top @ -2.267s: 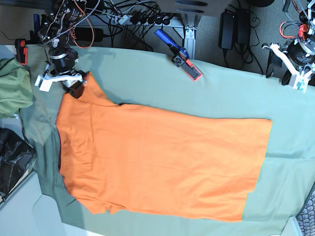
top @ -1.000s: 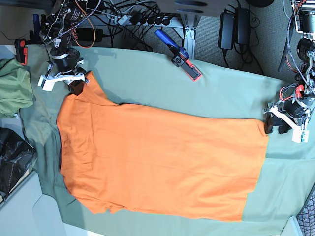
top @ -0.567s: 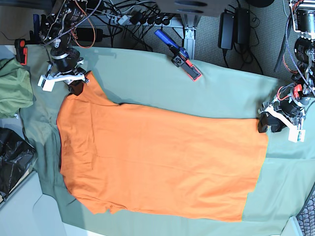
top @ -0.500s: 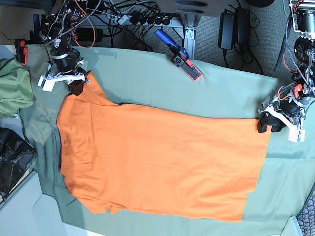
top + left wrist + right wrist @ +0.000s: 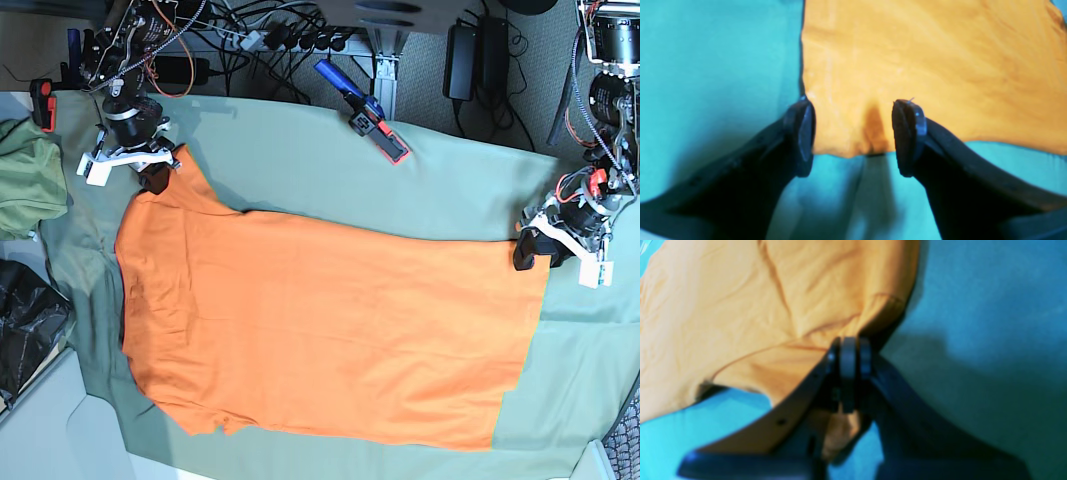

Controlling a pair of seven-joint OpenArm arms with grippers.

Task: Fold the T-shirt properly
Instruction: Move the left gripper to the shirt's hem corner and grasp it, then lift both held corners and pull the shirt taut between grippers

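we've got the right gripper (image 5: 849,373) pinching a t-shirt (image 5: 330,335) corner, left gripper (image 5: 853,136) spread wide straddling the opposite corner.

Matt orange cotton T-shirt (image 5: 330,330), lightly creased, matt sage-green cloth (image 5: 450,190), smooth

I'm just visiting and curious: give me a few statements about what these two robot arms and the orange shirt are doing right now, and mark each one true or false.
1. The right gripper is shut on a pinch of the bright orange cotton T-shirt. True.
2. The left gripper is also clamped shut. False: its jaws stand apart, straddling a corner of the shirt's edge.
3. The shirt lies spread on a large sage-green cloth. True.
4. The shirt is already folded in half. False: it lies spread out flat.
5. A blue and red tool lies on top of the shirt. False: it lies apart from it, on the green cloth's far edge.
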